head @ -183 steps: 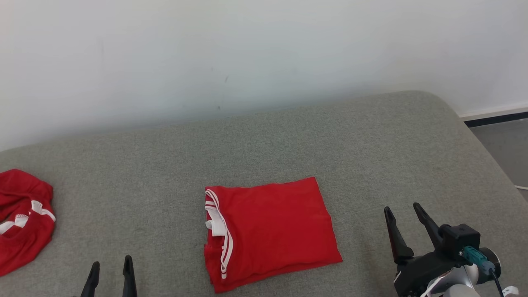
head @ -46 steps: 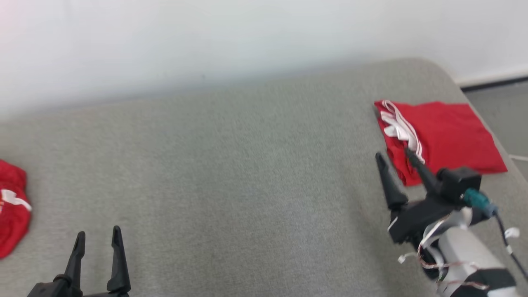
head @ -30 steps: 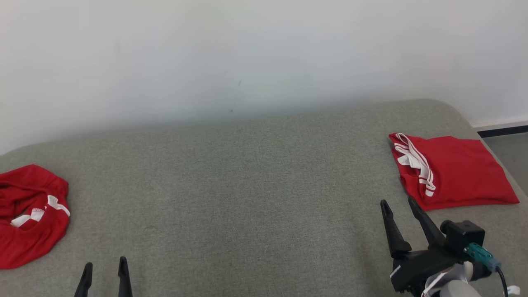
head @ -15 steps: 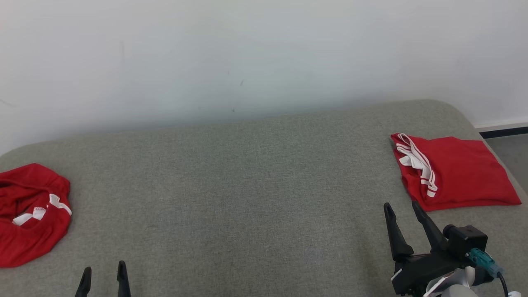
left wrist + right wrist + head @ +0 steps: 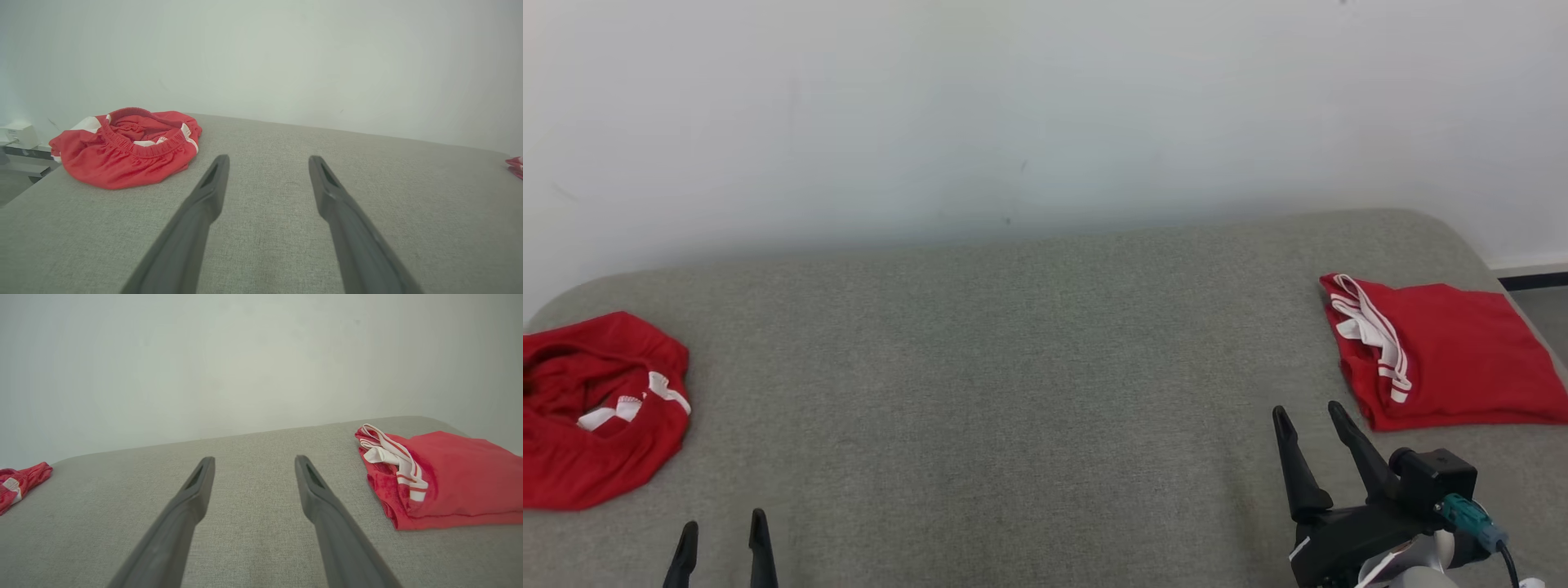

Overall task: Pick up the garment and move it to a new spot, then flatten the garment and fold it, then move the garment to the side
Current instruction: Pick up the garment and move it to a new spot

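- Since six seconds ago the folded garment (image 5: 1454,367) has gone from the lower middle of the head view to its right edge, while the crumpled red garment (image 5: 596,416) has kept to the left edge.
- Over the last half second the whole head view has slid slightly; that is the camera, not the cloth.
- Now the folded garment, red with white stripes along its left side, lies flat on the padded grey surface (image 5: 1013,367) at middle right, close to that surface's right-hand edge.
- Right gripper (image 5: 1308,416) sits at lower right, just below and left of the folded garment, fingers apart, holding nothing and clear of the cloth.
- Right wrist view: the right gripper (image 5: 254,461) points over bare grey fabric, the folded garment (image 5: 457,482) at its right, the crumpled one (image 5: 20,482) at far left.
- Left gripper (image 5: 723,531) shows at the bottom left, fingers apart, empty.
- Left wrist view: the left gripper (image 5: 268,163) aims at bare surface, with the crumpled garment (image 5: 126,155), waistband up, at upper left.
- Behind everything runs a plain pale wall (image 5: 1045,106).
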{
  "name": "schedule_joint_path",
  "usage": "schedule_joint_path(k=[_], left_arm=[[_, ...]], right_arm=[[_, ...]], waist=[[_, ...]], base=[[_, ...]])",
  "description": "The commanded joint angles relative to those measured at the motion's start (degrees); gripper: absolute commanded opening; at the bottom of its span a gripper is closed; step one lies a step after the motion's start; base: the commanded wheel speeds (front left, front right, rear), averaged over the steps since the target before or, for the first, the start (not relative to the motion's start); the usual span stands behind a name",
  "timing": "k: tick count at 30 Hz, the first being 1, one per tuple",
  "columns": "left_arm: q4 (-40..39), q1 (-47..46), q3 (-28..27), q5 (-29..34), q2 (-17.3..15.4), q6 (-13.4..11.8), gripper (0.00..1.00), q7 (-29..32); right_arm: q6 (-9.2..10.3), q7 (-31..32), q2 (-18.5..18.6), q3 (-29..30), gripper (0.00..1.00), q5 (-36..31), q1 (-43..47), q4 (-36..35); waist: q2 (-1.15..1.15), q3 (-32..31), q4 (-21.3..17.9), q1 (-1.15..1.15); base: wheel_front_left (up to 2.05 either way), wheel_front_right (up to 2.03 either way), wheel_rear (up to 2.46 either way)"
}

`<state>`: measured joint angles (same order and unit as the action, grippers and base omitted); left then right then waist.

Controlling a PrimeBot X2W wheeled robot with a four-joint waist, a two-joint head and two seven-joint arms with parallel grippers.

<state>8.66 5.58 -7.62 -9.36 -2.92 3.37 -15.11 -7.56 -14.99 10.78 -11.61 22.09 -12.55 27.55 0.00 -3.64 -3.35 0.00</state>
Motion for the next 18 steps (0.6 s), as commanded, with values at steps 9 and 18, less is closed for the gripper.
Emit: schedule_joint_path(k=[9,18], left_arm=[[-0.5,0.6,-0.6,1.1,0.0,0.4,1.0,0.0],[-0.6,2.4,-2.2,1.9,-0.2,0.6,1.0,0.0]], right_arm=[[0.14,-0.2,0.0,-1.2,1.0,0.7,1.3,-0.3],[0.14,-0.2,-1.4,-4.2,1.0,1.2,1.3,0.4]], waist=[[0.0,-1.2,8.5,0.0],[0.0,-2.5,19.6,0.0]], base=[[0.0,0.0,0.0],[0.0,0.0,0.0]])
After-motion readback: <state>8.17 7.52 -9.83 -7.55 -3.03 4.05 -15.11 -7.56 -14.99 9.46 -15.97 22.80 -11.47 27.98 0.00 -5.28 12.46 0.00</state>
